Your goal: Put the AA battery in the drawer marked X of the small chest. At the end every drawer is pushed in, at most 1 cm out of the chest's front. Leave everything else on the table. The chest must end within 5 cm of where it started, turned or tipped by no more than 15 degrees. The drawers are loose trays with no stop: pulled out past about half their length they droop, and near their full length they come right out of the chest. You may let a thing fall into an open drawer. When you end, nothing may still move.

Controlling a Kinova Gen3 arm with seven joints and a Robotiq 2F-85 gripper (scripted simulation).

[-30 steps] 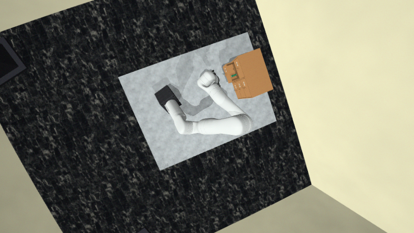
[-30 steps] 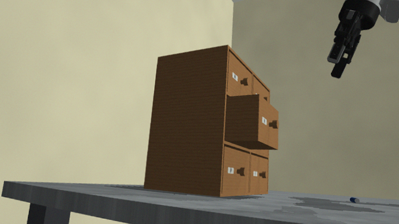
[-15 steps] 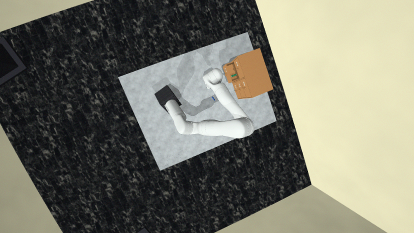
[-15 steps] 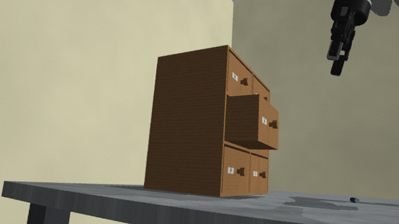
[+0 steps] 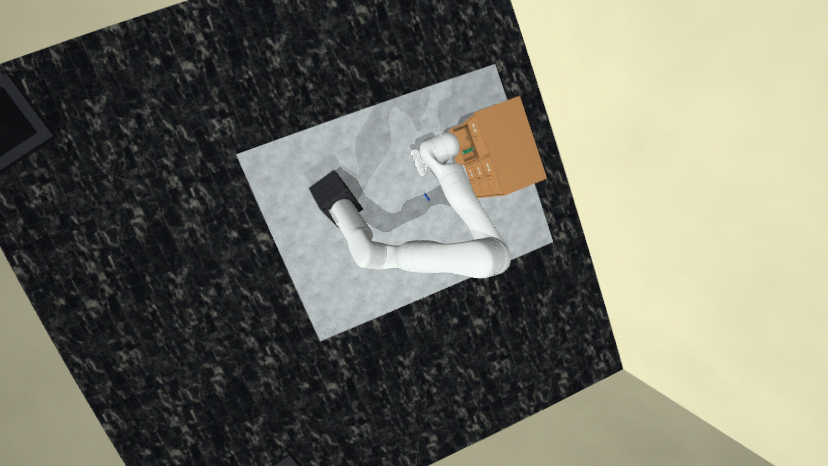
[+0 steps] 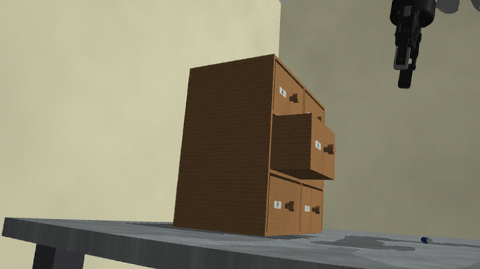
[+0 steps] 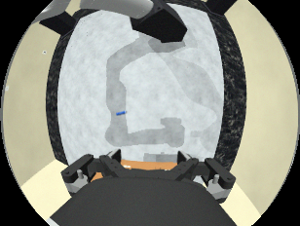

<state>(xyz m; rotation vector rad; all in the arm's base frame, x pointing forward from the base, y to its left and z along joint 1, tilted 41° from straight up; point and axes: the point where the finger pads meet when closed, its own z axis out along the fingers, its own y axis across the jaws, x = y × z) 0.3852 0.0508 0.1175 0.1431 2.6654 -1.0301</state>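
Note:
The AA battery (image 5: pixel 427 197) (image 6: pixel 426 239) (image 7: pixel 121 113) is small and blue and lies on the grey table (image 5: pixel 289 231) (image 6: pixel 182 247), a short way in front of the chest. The brown chest (image 5: pixel 509 144) (image 6: pixel 225 143) stands upright, showing as an orange sliver in the wrist view (image 7: pixel 138 167). One middle drawer (image 5: pixel 465 138) (image 6: pixel 304 146) is pulled partly out, with something green (image 5: pixel 468 151) inside. The other drawers are in. The drawer labels are too small to read. My gripper (image 5: pixel 418 163) (image 6: pixel 403 80) (image 7: pixel 149 157) is open and empty. It points down, high above the table in front of the chest.
The arm's black base (image 5: pixel 330 191) (image 7: pixel 162 24) stands on the table left of the battery. The arm's elbow (image 5: pixel 486 257) reaches over the table's front part. The chest stands near the table's right edge. Dark floor surrounds the table.

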